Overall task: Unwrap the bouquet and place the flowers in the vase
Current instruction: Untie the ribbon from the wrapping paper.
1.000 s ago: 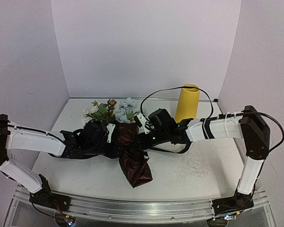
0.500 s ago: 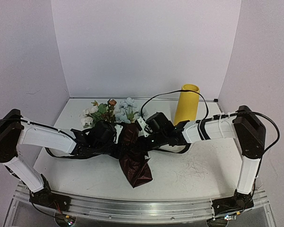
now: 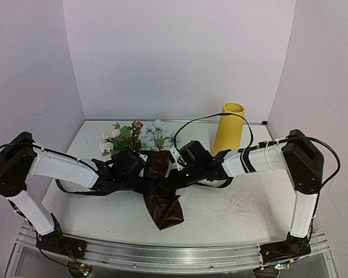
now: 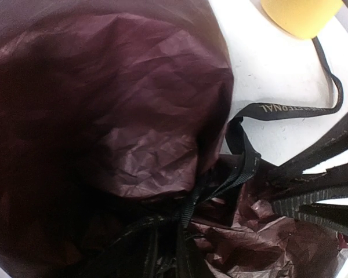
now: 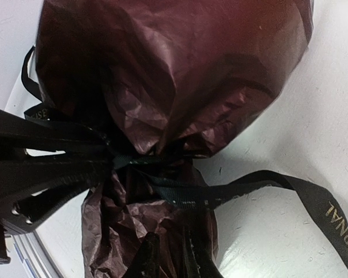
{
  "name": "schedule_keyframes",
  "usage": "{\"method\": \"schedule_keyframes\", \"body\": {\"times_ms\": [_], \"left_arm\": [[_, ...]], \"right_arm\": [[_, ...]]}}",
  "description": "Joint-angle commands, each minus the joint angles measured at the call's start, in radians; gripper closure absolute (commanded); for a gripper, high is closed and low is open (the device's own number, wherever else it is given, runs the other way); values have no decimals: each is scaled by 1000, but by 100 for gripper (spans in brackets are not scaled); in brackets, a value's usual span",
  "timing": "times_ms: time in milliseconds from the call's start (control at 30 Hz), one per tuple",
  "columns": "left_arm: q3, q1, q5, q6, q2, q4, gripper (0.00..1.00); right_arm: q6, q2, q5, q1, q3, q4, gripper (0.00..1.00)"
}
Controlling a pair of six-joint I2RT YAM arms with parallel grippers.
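Only the top view gives us the bouquet (image 3: 162,202) mid-desk and the vase (image 3: 229,127) near the back edge. Right wrist shows left gripper (image 5: 104,152) pinching the ribbon (image 5: 330,217) knot. Right gripper (image 5: 168,258) jaws: we can't tell.

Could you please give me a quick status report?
Left gripper, right gripper: jaws at ribbon, grip unclear. Bouquet still wrapped, lying flat. Vase upright; cable arcs by it.

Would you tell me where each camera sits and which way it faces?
Top external: above, behind the bases, looking down; left arm, right arm, bouquet, vase.
Left wrist: on the left arm, facing the bouquet's tied neck; own fingertips at bottom.
Right wrist: opposite side, same neck; own fingertips at bottom.
Shared: both wrists see the ribbon.
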Motion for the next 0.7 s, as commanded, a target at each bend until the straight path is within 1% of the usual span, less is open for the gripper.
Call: {"method": "schedule_keyframes", "body": {"times_ms": [0,133,233,333,533,667], "left_arm": [[-21,0,-37,-46,-20,-14,92],[-43,0,-36,-63,-82,-8,96],[-68,0,-42,-69,-156,5,99],[-87,0,-24,-62,-214,12,100],[-110,0,-6,-73,-277,12,99],[-133,0,11,-83,-286,11,98]], "right_arm": [[5,-2,17,6,-14,-32,84],[-19,-14,39,4,1,-49,84],[-57,-33,88,5,30,-81,84],[-102,-47,117,5,68,-110,84],[-128,-34,73,5,123,-119,83],[-143,-6,16,6,159,-109,82]]}}
